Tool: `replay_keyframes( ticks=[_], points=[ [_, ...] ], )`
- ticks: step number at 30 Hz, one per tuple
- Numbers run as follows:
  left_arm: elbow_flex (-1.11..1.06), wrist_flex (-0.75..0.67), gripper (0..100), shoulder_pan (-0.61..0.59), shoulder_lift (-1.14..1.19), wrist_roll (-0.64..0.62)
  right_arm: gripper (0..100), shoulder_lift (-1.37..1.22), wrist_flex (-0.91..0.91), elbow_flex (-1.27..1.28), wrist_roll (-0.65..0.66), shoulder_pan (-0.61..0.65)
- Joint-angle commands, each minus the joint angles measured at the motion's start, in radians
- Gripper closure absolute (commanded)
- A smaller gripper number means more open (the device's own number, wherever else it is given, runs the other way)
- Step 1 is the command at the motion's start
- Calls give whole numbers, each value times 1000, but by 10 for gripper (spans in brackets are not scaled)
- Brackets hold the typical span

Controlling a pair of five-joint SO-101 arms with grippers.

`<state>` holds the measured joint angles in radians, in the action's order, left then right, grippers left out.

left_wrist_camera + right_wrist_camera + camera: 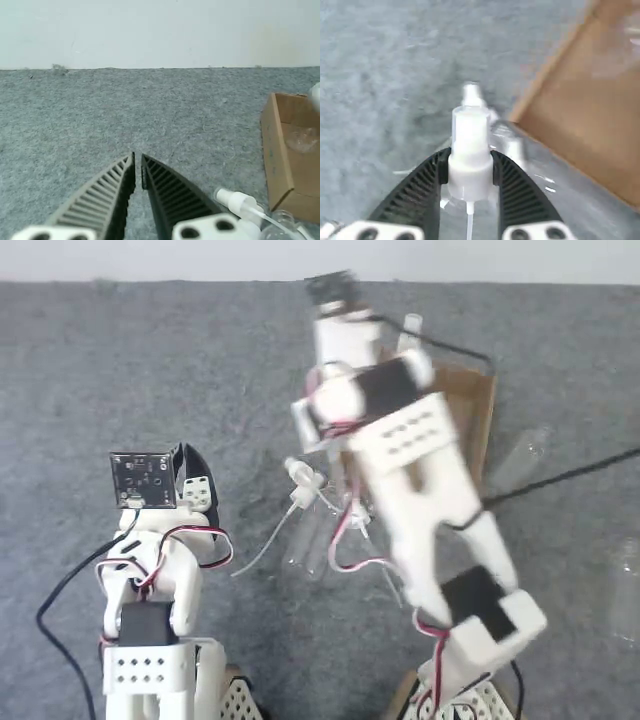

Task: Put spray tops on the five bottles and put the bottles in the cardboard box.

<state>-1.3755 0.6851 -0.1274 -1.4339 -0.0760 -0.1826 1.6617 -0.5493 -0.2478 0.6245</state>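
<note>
A white spray top (pixel 469 130) is pinched at its collar between the fingers of the right gripper (pixel 470 159). Its long axis is seen to run along the fingers, with the nozzle pointed away from the wrist and the thin dip tube (pixel 469 222) trailing back toward it.

The cardboard box (pixel 478 410) is found right of centre in the upper half of the high view, and a clear bottle (pixel 302 138) appears to be lying inside it. Some of the loose bottles (pixel 312 532) are laid flat on the grey carpet (pixel 150 360) at the centre of the high view, just left of the right arm and beside a second spray top (pixel 301 480). Which of them are uncapped cannot be told.

The coming move is judged to be the letting go of the held top, not the fitting of it to a bottle.

The left gripper (pixel 138 167) is pressed together on nothing, at the lower left of the high view and well apart from the box. The bottles are nearer the right arm.
</note>
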Motion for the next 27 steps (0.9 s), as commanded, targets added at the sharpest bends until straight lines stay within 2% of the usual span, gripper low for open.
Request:
replay_keyframes(
  ticks=[1, 6, 13, 19, 27],
  points=[
    [5, -31, 989, -2, -14, -6, 989, -77, -102, -54, -129, 73],
    [5, -31, 989, -2, -14, -3, 988, -232, -200, -54, -284, 108],
    [7, -31, 989, -6, -14, -2, 970, -395, -291, -54, -367, 117],
    [7, -31, 989, -3, -14, -2, 824, -446, -295, -58, -367, 119],
    [7, -31, 989, -6, -14, -2, 818, -410, -234, -78, -361, 108]
  ],
)
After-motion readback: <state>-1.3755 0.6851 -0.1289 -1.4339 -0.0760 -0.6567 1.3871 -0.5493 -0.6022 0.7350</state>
